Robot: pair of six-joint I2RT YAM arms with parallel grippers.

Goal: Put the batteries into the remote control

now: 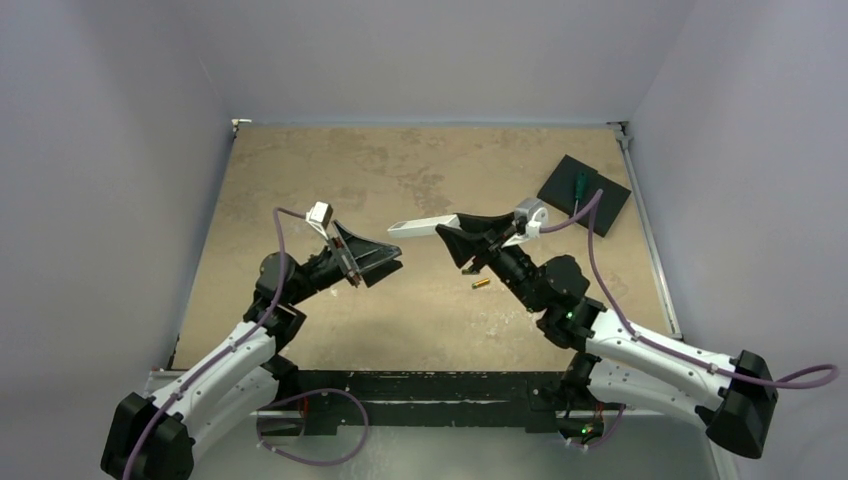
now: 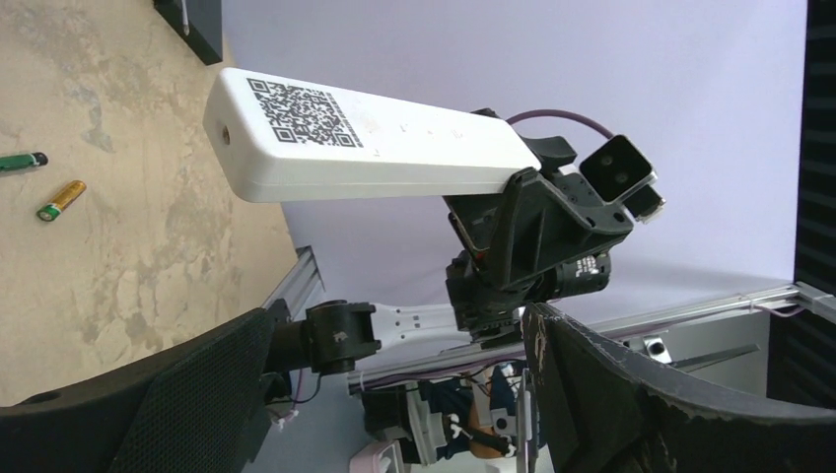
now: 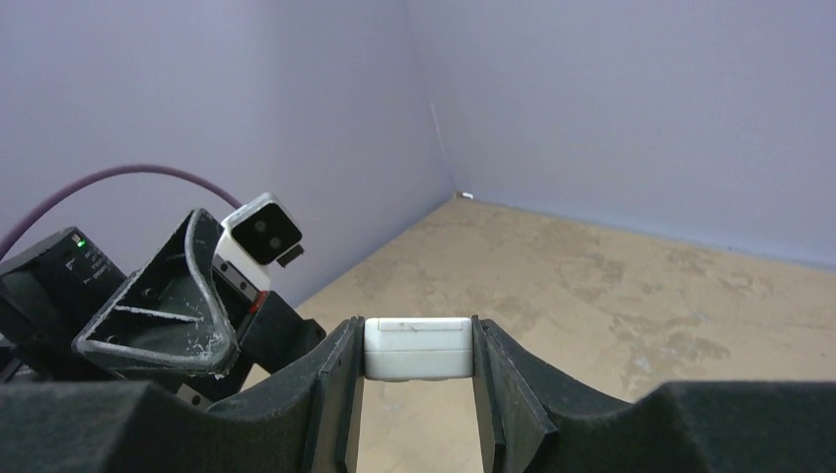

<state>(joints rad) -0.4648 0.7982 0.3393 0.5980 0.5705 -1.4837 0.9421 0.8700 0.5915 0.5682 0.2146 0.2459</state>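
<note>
At the centre of the desk (image 1: 300, 180), the right hand (image 1: 458, 235) is closed on one end of the remote control (image 1: 425, 224) and holds it clear of the surface.

1. Remote control. The white body projects from the right hand toward the left arm, roughly level. In the left wrist view, the side facing that camera carries a printed QR code near the free end. In the right wrist view, the gripped end sits squarely between the two fingers (image 3: 335, 394), with a finger pressed against each side.

2. Left hand (image 1: 385, 258). It is open and holds nothing. It sits just beside the free end of the remote control and faces it, without touching it. In the left wrist view, its two fingers stand wide apart at the lower corners of the picture.

3. Batteries. The gold battery (image 1: 481, 284) lies flat on the desk, near and below the right hand in the top view. The left wrist view shows a second battery (image 2: 22, 161), with a green body and a black end, lying close to the gold one and not touching it. Neither battery is in the remote control, and neither is touched by a hand.

4. Other items. A black pad (image 1: 600, 205) lies near the far right corner of the desk, well apart from both hands. A green-handled screwdriver (image 1: 579, 185) rests on the pad.
</note>
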